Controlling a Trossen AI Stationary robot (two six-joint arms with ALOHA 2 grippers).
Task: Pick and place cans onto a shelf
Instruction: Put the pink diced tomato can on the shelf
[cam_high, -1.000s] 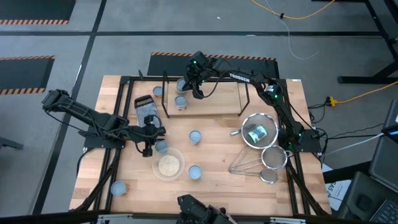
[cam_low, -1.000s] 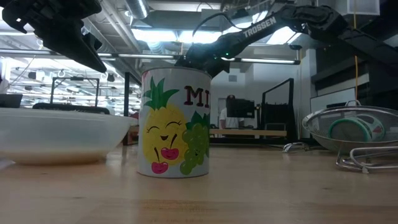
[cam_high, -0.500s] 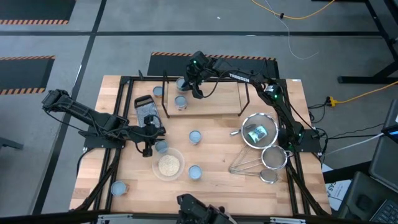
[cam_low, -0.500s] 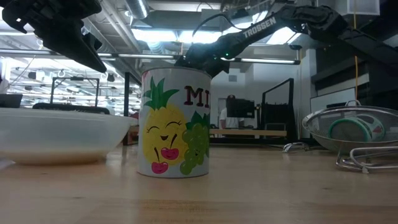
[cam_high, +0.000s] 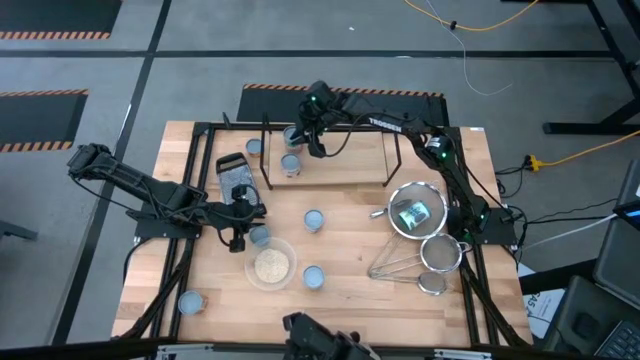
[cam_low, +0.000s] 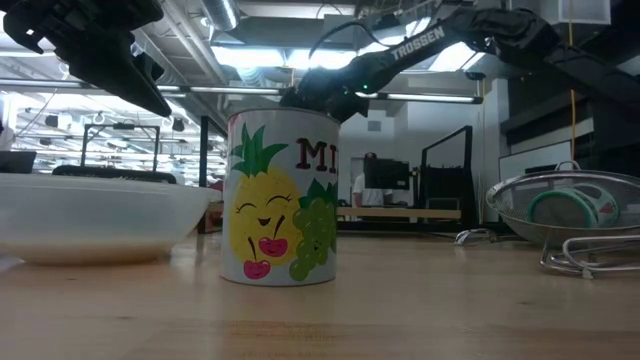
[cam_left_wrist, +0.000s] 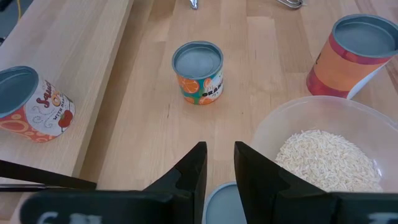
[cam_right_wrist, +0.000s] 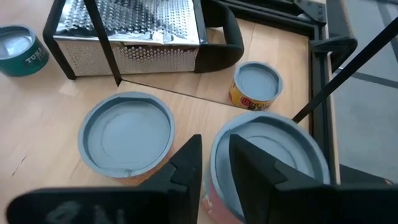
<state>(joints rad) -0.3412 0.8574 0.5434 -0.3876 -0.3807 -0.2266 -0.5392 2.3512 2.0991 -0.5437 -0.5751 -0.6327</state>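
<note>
wooden table (cam_high: 350, 225) seen overhead; right gripper (cam_high: 303, 135) over shelf (cam_high: 345, 160), left gripper (cam_high: 243, 226) near bowl (cam_high: 270, 265). wrist views alone show both finger pairs slightly apart, each poised above a can, gripping nothing

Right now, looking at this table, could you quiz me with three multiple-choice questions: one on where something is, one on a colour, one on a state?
1. Where is the clear bowl of grains?
A. on the shelf
B. on the table, off the shelf
C. in a strainer

2. The pineapple drawn on the can nearest the low camera is:
A. blue
B. black
C. yellow

3. The two cans on the shelf are:
A. upright
B. on their sides
C. stacked

Answers: B, the high view shows it on the tabletop; C, the low view shows yellow fruit; A, their round tops face up.
</note>
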